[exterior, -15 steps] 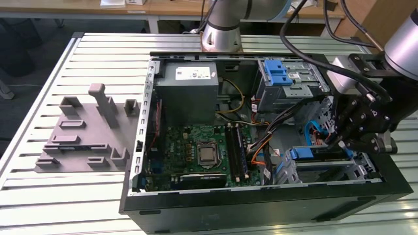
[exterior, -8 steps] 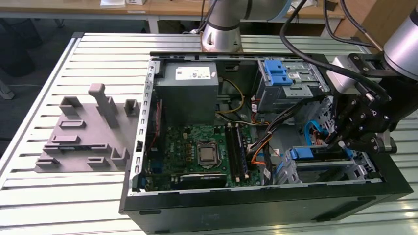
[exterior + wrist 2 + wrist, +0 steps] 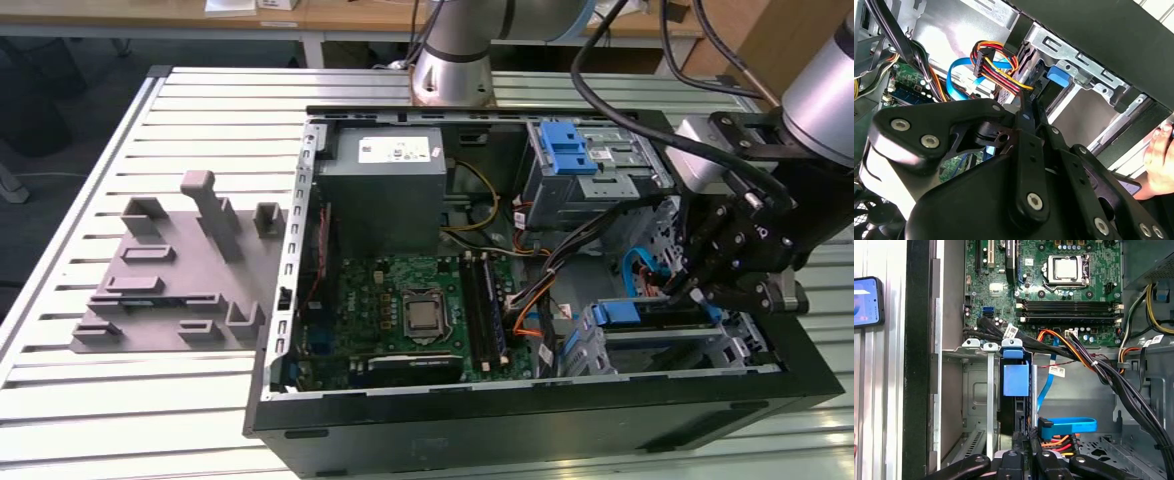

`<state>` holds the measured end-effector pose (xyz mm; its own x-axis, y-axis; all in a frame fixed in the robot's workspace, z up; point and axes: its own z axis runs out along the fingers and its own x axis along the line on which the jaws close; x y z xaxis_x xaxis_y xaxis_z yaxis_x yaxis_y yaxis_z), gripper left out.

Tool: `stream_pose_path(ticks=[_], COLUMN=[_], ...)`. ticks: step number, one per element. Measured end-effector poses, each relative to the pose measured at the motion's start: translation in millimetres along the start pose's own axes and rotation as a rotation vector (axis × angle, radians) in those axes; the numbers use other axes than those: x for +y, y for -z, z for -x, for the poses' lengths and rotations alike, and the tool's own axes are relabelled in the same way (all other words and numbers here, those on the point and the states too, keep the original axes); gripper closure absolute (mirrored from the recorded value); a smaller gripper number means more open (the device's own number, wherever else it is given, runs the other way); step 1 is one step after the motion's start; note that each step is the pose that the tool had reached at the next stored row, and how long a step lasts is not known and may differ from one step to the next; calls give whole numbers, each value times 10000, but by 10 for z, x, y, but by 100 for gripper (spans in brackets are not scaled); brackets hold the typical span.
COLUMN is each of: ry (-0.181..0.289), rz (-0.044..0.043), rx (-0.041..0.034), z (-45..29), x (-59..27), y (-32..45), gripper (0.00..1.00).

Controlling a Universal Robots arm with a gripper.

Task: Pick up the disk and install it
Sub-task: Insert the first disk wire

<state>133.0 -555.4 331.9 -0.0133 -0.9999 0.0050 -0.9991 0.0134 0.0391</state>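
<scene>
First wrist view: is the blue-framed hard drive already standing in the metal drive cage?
Yes, the blue-framed hard drive stands on edge in the silver metal drive cage, beside the motherboard.

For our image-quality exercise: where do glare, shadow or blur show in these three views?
Exterior view: even light, with shadow deep inside the computer case. Second wrist view: the gripper looms dark and soft, and the metal behind glares. First wrist view: the motherboard is sharp.

The disk [image 3: 1015,405] stands edge-on in the drive bay [image 3: 979,390], the claw [image 3: 1026,452] at its end.
</scene>
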Motion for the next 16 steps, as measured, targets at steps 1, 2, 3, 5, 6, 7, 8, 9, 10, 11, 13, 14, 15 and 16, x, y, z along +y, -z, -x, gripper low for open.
stream_pose_path(ticks=[1, 2, 3, 5, 6, 7, 8, 9, 10, 11, 13, 14, 15, 16], ry=[0, 0, 0, 1, 0, 0, 0, 0, 1, 1, 1, 1, 0, 0], rz=[1, 4, 10, 24, 30, 35, 39, 40, 41, 41, 43, 49, 51, 55], rx=[1, 2, 3, -2, 1, 0, 6, 10, 9, 9, 0, -9, -17, -8], z=[0, 0, 0, 1, 0, 0, 0, 0, 0, 0, 0, 0, 0, 0], x=[0, 0, 0, -1, -1, -2, -2, -2, -2, -2, -3, -3, -2, -2], y=[0, -1, -1, -11, -16, -25, -30, -32, -33, -34, -34, -29, -24, -9], gripper=[84, 84, 84, 84, 84, 84, 84, 84, 84, 84, 84, 84, 82, 82])
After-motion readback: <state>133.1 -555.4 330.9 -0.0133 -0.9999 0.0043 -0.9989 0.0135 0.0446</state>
